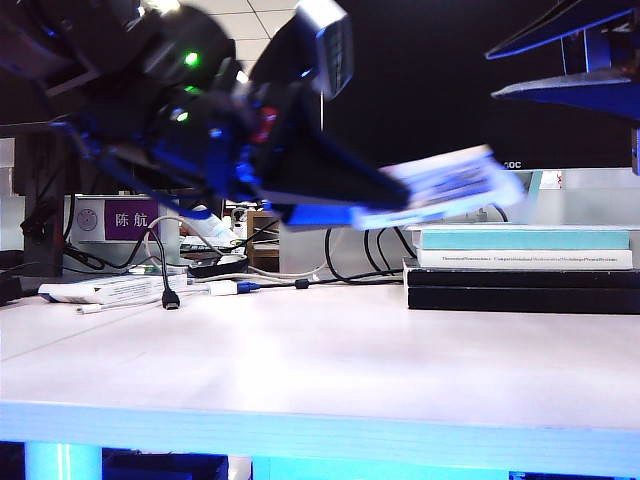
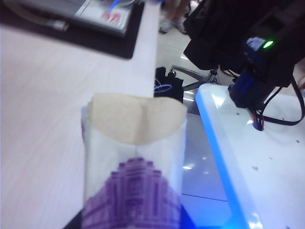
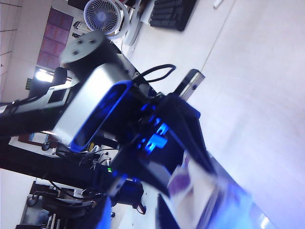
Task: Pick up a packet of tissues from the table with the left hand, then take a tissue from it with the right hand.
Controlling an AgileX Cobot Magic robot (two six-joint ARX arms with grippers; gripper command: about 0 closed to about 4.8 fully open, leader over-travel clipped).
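Note:
My left gripper (image 1: 385, 203) hangs above the table (image 1: 300, 370), shut on the packet of tissues (image 1: 445, 185), which sticks out to the right, blurred. In the left wrist view the packet of tissues (image 2: 133, 191) shows its purple label, held in the left gripper (image 2: 131, 224), with a cream tissue (image 2: 136, 117) poking out of its far end. My right gripper (image 1: 490, 75) is up at the right, past the packet's end, its two blue-edged fingers apart with nothing between them. The right wrist view looks at the blurred packet (image 3: 200, 191); the right gripper (image 3: 133, 214) stays off it.
A stack of books (image 1: 520, 265) lies at the back right. A long flat white packet (image 1: 100, 290) and cables (image 1: 170, 295) lie at the back left. A keyboard (image 3: 171, 12) and a fan (image 3: 102, 14) are farther off. A dark mat (image 2: 95, 28) lies beyond the packet.

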